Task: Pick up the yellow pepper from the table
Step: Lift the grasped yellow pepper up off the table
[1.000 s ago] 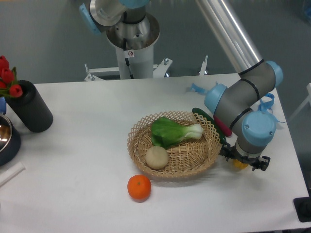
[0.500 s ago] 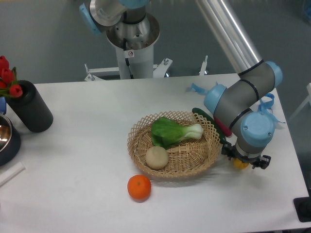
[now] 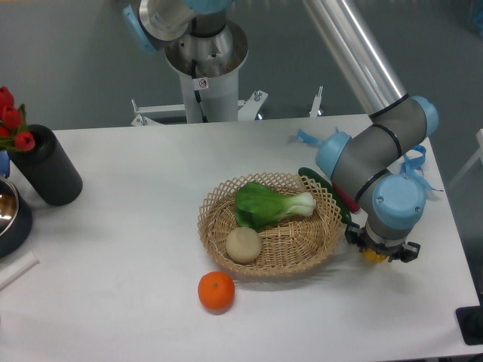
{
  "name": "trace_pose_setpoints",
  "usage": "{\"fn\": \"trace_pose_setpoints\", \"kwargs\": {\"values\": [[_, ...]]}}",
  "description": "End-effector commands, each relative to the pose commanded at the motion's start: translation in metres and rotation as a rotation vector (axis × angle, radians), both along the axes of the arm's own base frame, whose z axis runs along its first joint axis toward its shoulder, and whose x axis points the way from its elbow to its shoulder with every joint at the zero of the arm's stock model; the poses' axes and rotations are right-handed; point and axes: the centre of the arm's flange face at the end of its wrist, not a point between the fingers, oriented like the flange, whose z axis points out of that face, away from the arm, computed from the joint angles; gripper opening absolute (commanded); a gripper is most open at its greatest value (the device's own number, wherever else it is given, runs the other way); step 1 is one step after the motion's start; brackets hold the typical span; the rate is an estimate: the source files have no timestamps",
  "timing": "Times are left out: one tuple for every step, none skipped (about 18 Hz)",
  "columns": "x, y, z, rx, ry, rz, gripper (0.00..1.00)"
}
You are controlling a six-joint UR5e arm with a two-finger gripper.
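Only a small yellow patch of the yellow pepper [image 3: 370, 256] shows, on the white table [image 3: 136, 249] just right of the basket. The rest of it is hidden under the arm's blue and grey wrist. The gripper [image 3: 379, 254] points straight down over the pepper, and only dark bits of it stick out beside the wrist. Its fingers show on both sides of the pepper and are partly open around it.
A wicker basket [image 3: 215, 204] holds a leafy green vegetable [image 3: 268, 205] and a round beige one [image 3: 243, 244]. An orange fruit [image 3: 216, 292] lies in front of it. A green and red vegetable [image 3: 311, 178] lies behind the arm. A black vase [image 3: 47, 166] and a dark bowl [image 3: 9, 215] stand at the left.
The wrist has shifted a little and turned slightly, so less of the dark gripper shows beside it. The pepper and the other things have not moved.
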Motion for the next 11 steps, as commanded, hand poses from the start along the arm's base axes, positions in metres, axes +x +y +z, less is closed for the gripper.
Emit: {"fn": "trace_pose_setpoints", "kwargs": {"values": [[0.0, 0.0, 0.001, 0.001, 0.001, 0.0, 0.48], [0.0, 0.0, 0.005, 0.004, 0.005, 0.0, 0.46], [-0.001, -0.001, 0.007, 0.005, 0.007, 0.0, 0.46], [-0.001, -0.001, 0.01, 0.006, 0.012, -0.001, 0.44], [-0.002, -0.002, 0.014, 0.009, 0.016, -0.006, 0.44], [-0.005, -0.008, 0.03, 0.022, 0.031, 0.001, 0.44], [-0.009, -0.015, 0.037, 0.033, 0.031, 0.008, 0.44], [-0.012, -0.019, 0.042, 0.06, 0.023, 0.012, 0.44], [-0.015, -0.024, 0.051, 0.101, 0.018, 0.019, 0.44], [-0.019, -0.032, 0.06, 0.145, 0.013, 0.03, 0.43], [-0.022, -0.039, 0.075, 0.164, 0.027, 0.038, 0.4]]}}
